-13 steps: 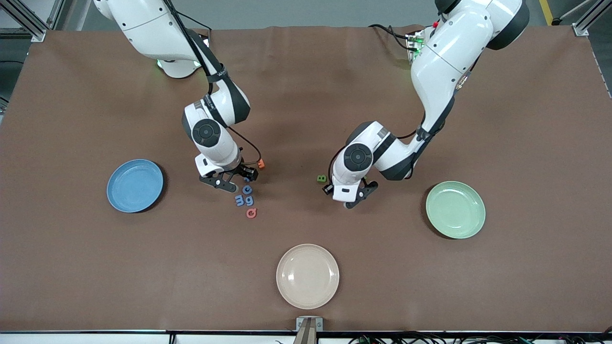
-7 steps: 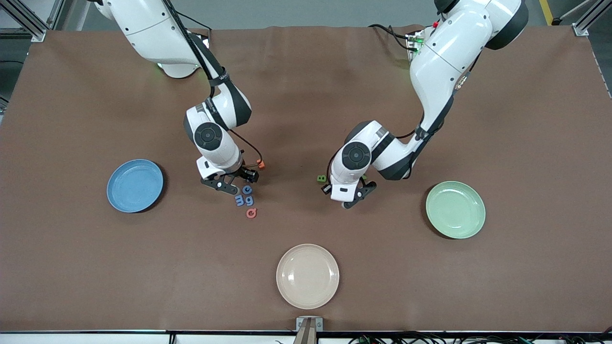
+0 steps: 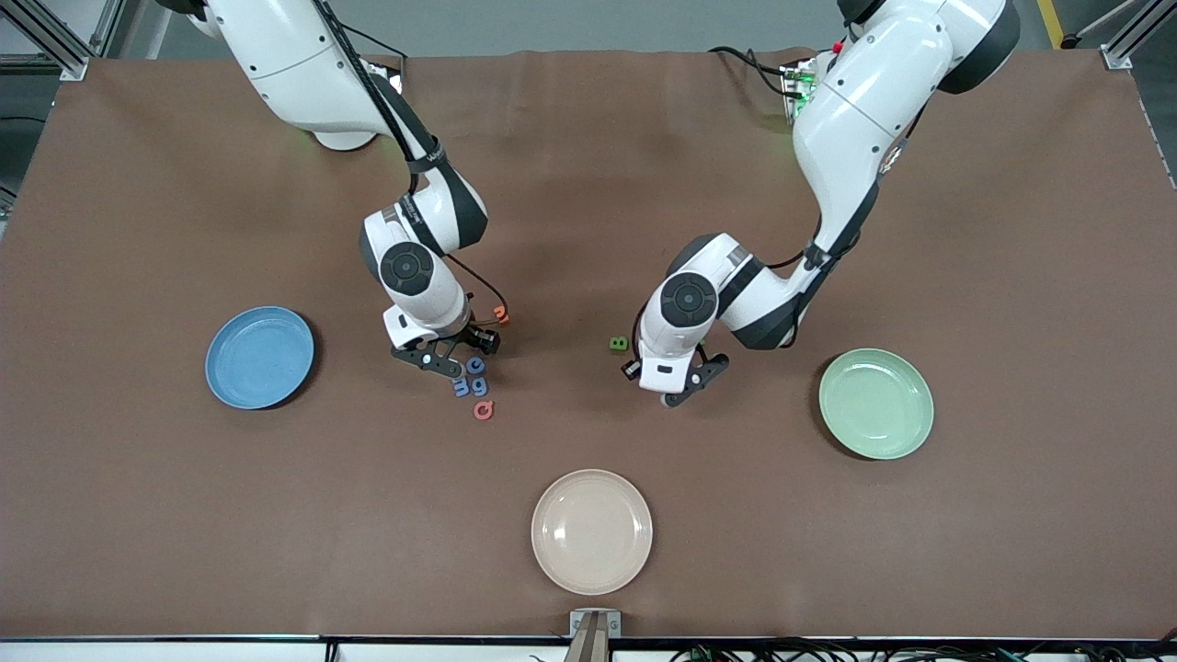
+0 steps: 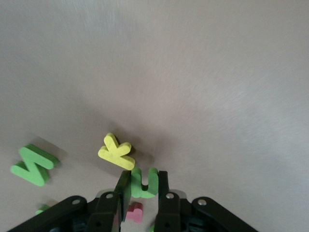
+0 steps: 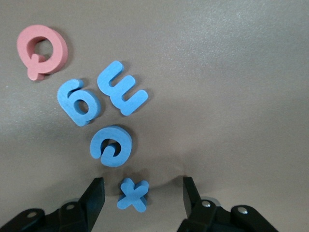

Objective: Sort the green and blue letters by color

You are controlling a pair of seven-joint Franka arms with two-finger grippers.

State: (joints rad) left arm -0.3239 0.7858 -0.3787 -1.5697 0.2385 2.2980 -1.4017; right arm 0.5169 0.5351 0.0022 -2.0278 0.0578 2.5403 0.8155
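My left gripper (image 4: 143, 176) is shut on a green letter U (image 4: 143, 183), low over the table beside a yellow K (image 4: 116, 152); it also shows in the front view (image 3: 688, 379). A green N (image 4: 33, 165) lies close by, and a green B (image 3: 619, 344) lies beside the left wrist. My right gripper (image 5: 143, 186) is open, its fingers on either side of a blue X (image 5: 133, 194) on the table; it also shows in the front view (image 3: 457, 354). A blue G (image 5: 110, 145), blue 9 (image 5: 78, 102) and blue 3 (image 5: 121, 93) lie just past the X.
A blue plate (image 3: 260, 357) sits toward the right arm's end, a green plate (image 3: 875, 403) toward the left arm's end, and a beige plate (image 3: 591, 530) nearest the front camera. A pink Q (image 3: 483, 410), an orange letter (image 3: 501, 315) and a pink letter (image 4: 134, 211) lie among the letters.
My right gripper has shifted slightly toward the blue letters. My left gripper has hardly moved.
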